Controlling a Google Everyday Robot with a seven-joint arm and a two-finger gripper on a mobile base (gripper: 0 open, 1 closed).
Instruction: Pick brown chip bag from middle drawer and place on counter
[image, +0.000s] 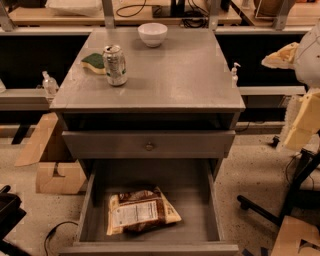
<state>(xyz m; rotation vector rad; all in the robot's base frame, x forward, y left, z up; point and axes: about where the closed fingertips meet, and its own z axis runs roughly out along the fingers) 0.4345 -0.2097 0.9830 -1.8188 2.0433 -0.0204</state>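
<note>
Camera view: the counter carries three things. A dented can stands near the left edge, with a green sponge just behind and to its left. A white bowl sits at the back edge, about midway along it. The right half and the front edge are bare metal.

Below the front edge is a closed drawer front with a knob. Under that, the middle drawer is pulled well out towards the camera.

The brown chip bag lies flat on the drawer floor with its white label up. It sits left of centre and closer to the drawer's front than its back. Its long axis runs roughly parallel to the counter's front edge, with the right end tipped slightly away from the camera.

The gripper appears to be the pale shape at the right edge of the frame. It is outside the drawer and to the right of the counter's front-right corner. I cannot tell whether it is open or closed, and it has hold of nothing visible.

The bag lies to the gripper's left and lower in the frame, with the drawer's right wall between them. The reach therefore probably has to go over that wall and come down from above. The grip would best close across the bag's short axis.
</note>
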